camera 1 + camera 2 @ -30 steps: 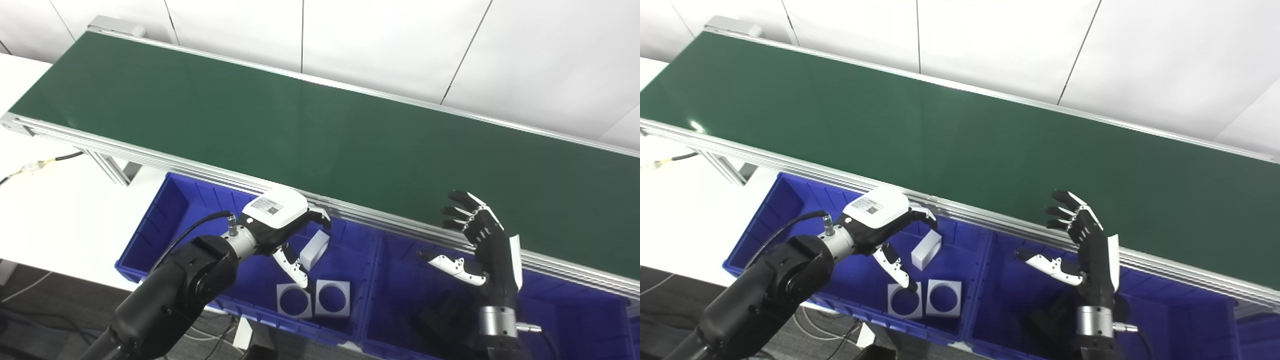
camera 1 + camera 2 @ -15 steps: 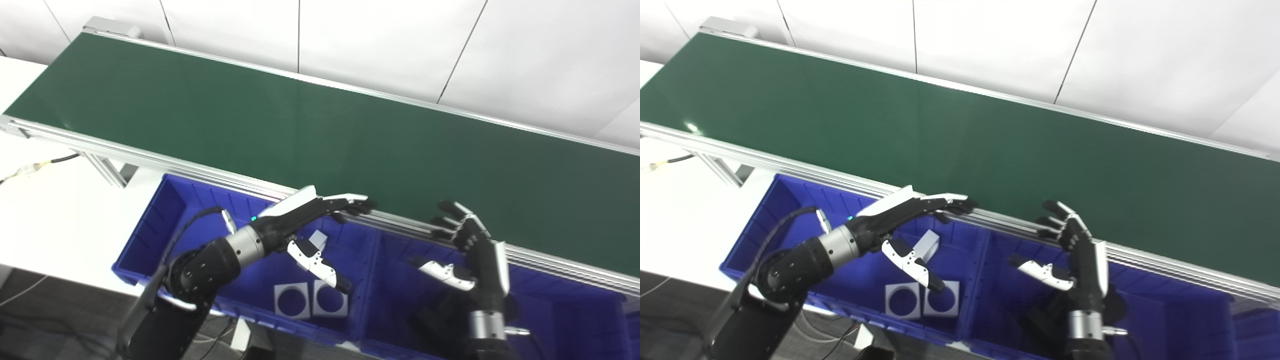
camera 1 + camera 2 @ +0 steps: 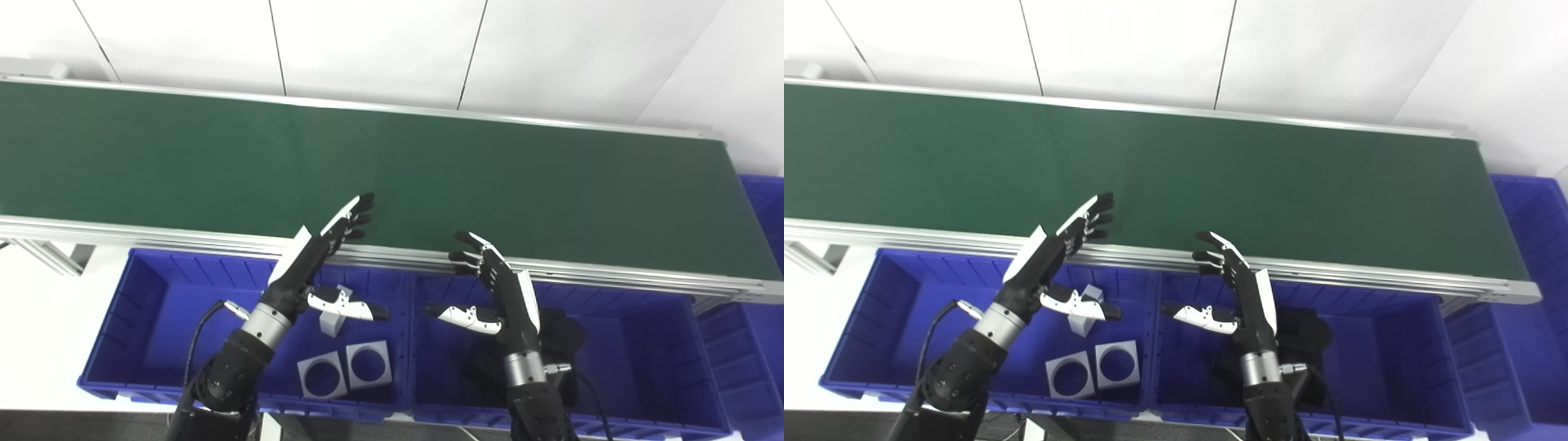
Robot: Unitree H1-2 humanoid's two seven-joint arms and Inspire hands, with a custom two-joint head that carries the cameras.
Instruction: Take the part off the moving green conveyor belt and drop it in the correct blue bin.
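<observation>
The green conveyor belt (image 3: 184, 165) runs across the view, and no part shows on it. My left hand (image 3: 312, 260) is open and flat, its fingertips (image 3: 361, 211) reaching over the belt's near rail. My right hand (image 3: 505, 291) is open too, palm turned left, above the left part of the right blue bin. The left bin (image 3: 177, 306) holds a white block (image 3: 331, 324), partly hidden behind my left thumb. In front of it lie two flat white squares with round holes (image 3: 305, 369). Neither hand holds anything.
The right bin (image 3: 643, 343) holds black parts (image 3: 560, 327), partly hidden behind my right wrist. A third blue bin (image 3: 765, 202) stands past the belt's right end. An aluminium rail (image 3: 153, 236) separates belt and bins. A white wall rises behind the belt.
The camera has swung right. My left hand, curled over the white block a second ago, has opened flat and risen to the belt's edge. The block stays in the left bin. The right hand remains open.
</observation>
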